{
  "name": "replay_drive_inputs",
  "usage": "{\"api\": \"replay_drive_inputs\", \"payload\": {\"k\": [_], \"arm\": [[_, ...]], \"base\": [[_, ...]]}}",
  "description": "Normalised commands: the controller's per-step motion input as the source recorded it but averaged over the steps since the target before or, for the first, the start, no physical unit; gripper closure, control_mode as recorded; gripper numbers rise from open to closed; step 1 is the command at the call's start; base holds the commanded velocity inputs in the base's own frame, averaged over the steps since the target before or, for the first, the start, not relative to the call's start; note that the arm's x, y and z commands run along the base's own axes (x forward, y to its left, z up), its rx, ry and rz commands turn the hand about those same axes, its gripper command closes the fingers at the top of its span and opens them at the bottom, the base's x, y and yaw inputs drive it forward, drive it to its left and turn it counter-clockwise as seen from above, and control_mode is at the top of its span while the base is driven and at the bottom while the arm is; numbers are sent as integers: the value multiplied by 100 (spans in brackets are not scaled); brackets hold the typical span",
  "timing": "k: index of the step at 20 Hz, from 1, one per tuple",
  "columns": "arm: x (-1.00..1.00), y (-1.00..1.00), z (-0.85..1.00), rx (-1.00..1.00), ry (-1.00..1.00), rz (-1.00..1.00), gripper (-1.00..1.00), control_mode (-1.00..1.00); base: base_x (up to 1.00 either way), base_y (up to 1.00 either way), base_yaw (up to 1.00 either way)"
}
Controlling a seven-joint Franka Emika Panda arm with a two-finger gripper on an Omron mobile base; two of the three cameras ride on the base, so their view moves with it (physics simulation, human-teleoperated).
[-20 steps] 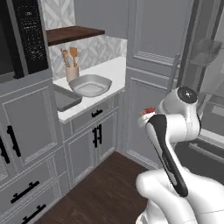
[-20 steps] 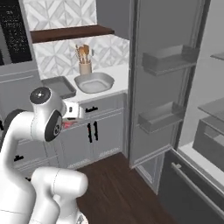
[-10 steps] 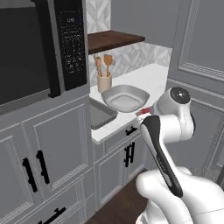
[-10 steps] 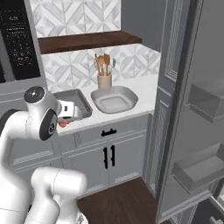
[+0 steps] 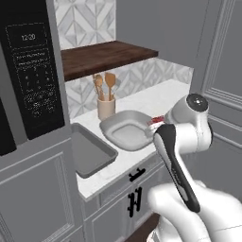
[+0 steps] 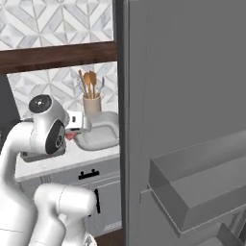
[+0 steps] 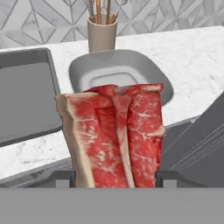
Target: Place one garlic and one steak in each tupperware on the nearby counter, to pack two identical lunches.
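My gripper (image 7: 114, 177) is shut on a bright red steak (image 7: 116, 135) with pale streaks, which hangs upright between the fingers. Beyond it on the white counter (image 7: 192, 57) sits the rounded-square grey tupperware (image 7: 78, 70), with nothing in it. The flat rectangular tupperware (image 7: 26, 96) lies to its left, also bare. In the left base view the gripper (image 5: 156, 124) holds the steak (image 5: 157, 119) at the near right rim of the round dish (image 5: 125, 130), beside the tray (image 5: 90, 151). In the right base view the steak (image 6: 71, 136) shows beside the dish (image 6: 98, 132). The garlic is out of view.
A beige utensil cup (image 5: 106, 108) with wooden spoons stands behind the dish, under a dark wooden shelf (image 5: 104, 54). A black microwave (image 5: 28, 71) sits in the cabinet at left. An open grey fridge door (image 6: 182, 120) with shelves stands close on the right.
The base has driven closer, so the counter, dish and tray loom larger in both base views. The steak stays held in the gripper.
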Motion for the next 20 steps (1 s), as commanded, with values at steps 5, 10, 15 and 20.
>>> {"api": "replay_drive_inputs", "payload": {"k": [5,10,15,20], "arm": [[80,49,-13,0,5,0,100,-100],[100,2,-42,0,9,0,100,-100],[100,-11,-87,-2,20,0,100,-100],[100,-1,-71,-3,12,0,-100,-100]], "base": [[20,7,0],[0,0,0],[0,0,0],[0,0,0]]}}
